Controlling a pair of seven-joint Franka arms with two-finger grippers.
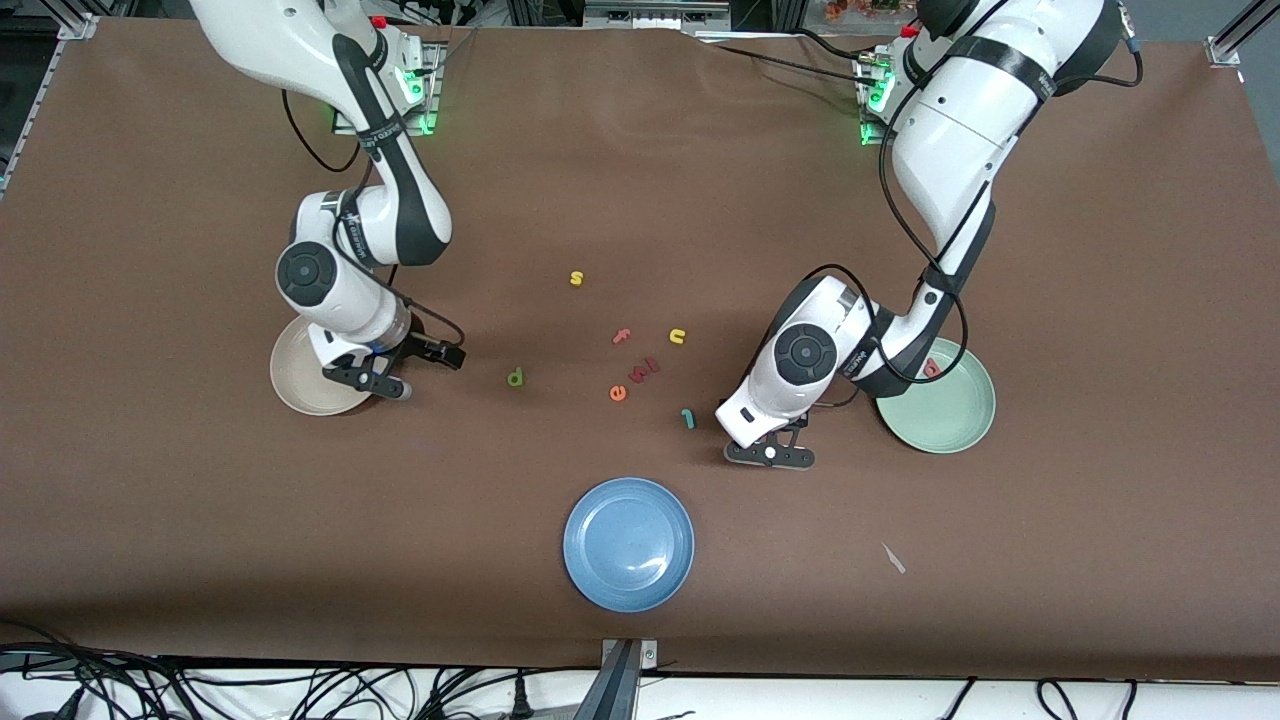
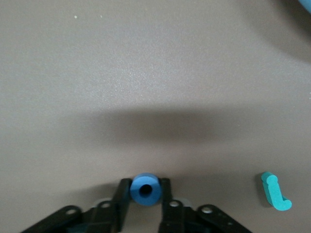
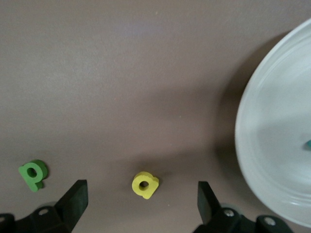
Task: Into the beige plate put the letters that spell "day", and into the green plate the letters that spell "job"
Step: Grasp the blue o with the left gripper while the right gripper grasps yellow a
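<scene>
My left gripper is low over the table between the green plate and the teal j. It is shut on the blue o, one finger on each side of the ring. The j lies close by. A pinkish-red b lies in the green plate. My right gripper hangs open beside the beige plate, its fingers wide on either side of the yellow a. The dark green d lies nearby. Something teal shows in the beige plate.
A blue plate sits near the front camera. Loose letters lie mid-table: yellow s, pink f, yellow u, orange e and a red one.
</scene>
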